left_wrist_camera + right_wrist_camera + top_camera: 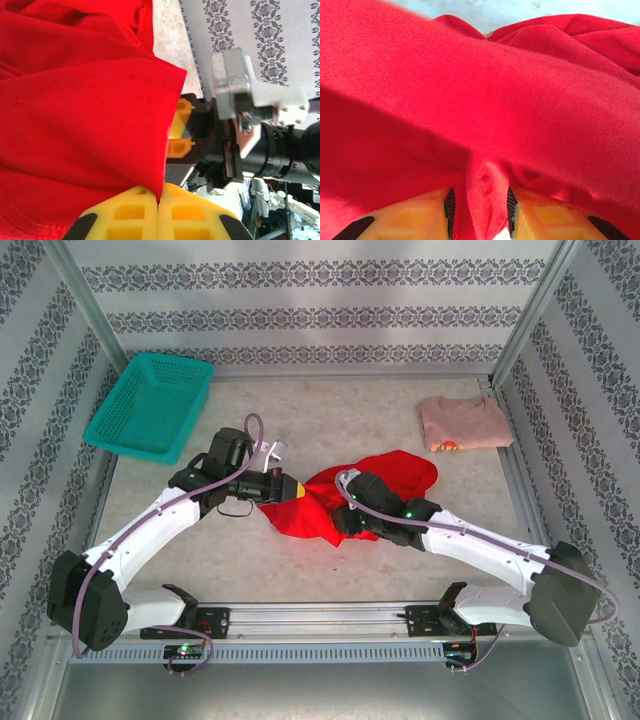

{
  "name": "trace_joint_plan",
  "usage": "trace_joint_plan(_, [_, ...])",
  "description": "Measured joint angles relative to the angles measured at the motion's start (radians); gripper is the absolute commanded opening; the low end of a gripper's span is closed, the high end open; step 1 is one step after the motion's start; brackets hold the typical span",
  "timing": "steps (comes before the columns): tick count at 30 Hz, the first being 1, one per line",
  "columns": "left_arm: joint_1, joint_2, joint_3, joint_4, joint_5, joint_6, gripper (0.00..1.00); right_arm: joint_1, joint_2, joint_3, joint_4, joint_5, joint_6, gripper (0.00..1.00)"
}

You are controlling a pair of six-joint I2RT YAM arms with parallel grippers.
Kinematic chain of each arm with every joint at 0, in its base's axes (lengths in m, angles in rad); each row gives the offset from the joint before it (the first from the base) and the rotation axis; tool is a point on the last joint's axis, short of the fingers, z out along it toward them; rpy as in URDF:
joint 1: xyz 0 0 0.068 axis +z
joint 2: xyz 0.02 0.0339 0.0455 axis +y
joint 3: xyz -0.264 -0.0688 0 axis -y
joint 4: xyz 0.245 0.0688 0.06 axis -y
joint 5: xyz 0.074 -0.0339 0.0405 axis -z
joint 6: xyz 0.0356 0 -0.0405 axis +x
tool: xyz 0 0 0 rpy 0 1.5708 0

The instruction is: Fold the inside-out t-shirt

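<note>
One counter (330, 420) carried three loose items: one red inside-out t-shirt (390, 478), one pale pink shirt (462, 422) and one teal basket (150, 405), hence two garments and one container. Two arms were counted, left arm (140, 530) and right arm (490, 545), each bearing one tool: left tool (158, 210) and right tool (480, 210).

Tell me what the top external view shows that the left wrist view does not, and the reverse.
Top external: the teal basket at the far left and the folded pale pink shirt at the far right. Left wrist: close up, the left gripper shut on a corner of the red t-shirt, its yellow fingers meeting. Both: the red t-shirt, the left gripper and the patterned wall.
</note>
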Motion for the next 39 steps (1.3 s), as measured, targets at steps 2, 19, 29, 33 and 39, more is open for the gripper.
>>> trace_joint_plan(2, [0.0, 0.0, 0.0, 0.0, 0.0, 0.0, 0.0, -0.012, 0.025, 0.0, 0.018, -0.007, 0.001, 0.38])
trace_joint_plan(19, [0.019, -0.046, -0.031, -0.179, -0.453, 0.096, 0.46, -0.211, -0.334, -0.253, 0.368, -0.351, 0.047, 0.0])
trace_joint_plan(29, [-0.237, -0.248, -0.151, 0.009, -0.465, 0.299, 0.59, -0.289, -0.299, -0.274, 0.453, -0.549, 0.101, 0.0])
trace_joint_plan(33, [-0.288, -0.024, -0.089, 0.057, -0.461, 0.374, 0.57, -0.324, -0.3, -0.274, 0.463, -0.601, 0.119, 0.0])
trace_joint_plan(39, [-0.29, 0.218, -0.009, 0.09, -0.472, 0.433, 0.42, -0.34, -0.316, -0.274, 0.466, -0.636, 0.131, 0.0])
